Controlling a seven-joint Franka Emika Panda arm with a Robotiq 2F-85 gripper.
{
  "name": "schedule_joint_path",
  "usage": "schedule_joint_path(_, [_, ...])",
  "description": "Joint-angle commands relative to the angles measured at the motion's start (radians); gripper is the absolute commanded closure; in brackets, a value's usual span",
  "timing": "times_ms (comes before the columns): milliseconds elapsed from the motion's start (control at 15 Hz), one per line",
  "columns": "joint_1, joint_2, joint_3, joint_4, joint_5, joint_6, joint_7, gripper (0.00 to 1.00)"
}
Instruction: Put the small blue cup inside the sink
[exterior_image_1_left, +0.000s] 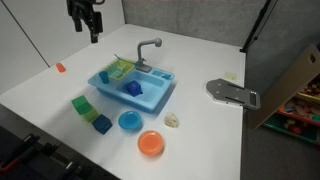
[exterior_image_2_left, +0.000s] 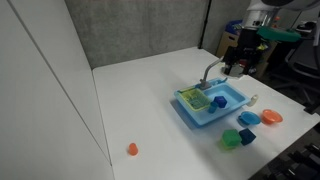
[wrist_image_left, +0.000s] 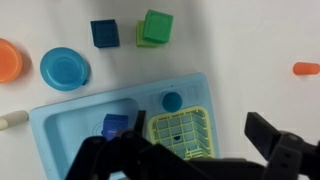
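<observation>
The small blue block (exterior_image_1_left: 133, 89) is dark royal blue and sits inside the basin of the light blue sink (exterior_image_1_left: 150, 101). Both show in the exterior views, block (exterior_image_2_left: 219, 101) and sink (exterior_image_2_left: 200, 118), and in the wrist view, block (wrist_image_left: 115, 125) and sink (wrist_image_left: 60, 128). The sink has a grey faucet (exterior_image_1_left: 150, 46) and a yellow-green dish rack (wrist_image_left: 180, 130). My gripper (exterior_image_1_left: 92, 30) hangs high above the table, over the rack end of the sink. In the wrist view the gripper (wrist_image_left: 200, 126) is open and empty, over the rack end of the sink.
A green block (exterior_image_1_left: 82, 104), a dark blue block (exterior_image_1_left: 101, 124), a mid-blue dish (exterior_image_1_left: 129, 121), an orange dish (exterior_image_1_left: 151, 143) and a beige piece (exterior_image_1_left: 172, 120) lie in front of the sink. A small orange thing (exterior_image_1_left: 60, 68) lies apart. A grey metal piece (exterior_image_1_left: 232, 92) sits near the table's edge.
</observation>
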Motion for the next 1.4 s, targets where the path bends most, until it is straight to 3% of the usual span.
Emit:
schedule_joint_path(0, [0.010, 0.124, 0.005, 0.107, -0.014, -0.027, 0.036, 0.00])
schedule_joint_path(733, [0.045, 0.363, -0.004, 0.244, -0.006, -0.056, 0.155, 0.00])
schedule_joint_path(1333, [0.049, 0.448, -0.015, 0.303, 0.008, -0.046, 0.240, 0.00])
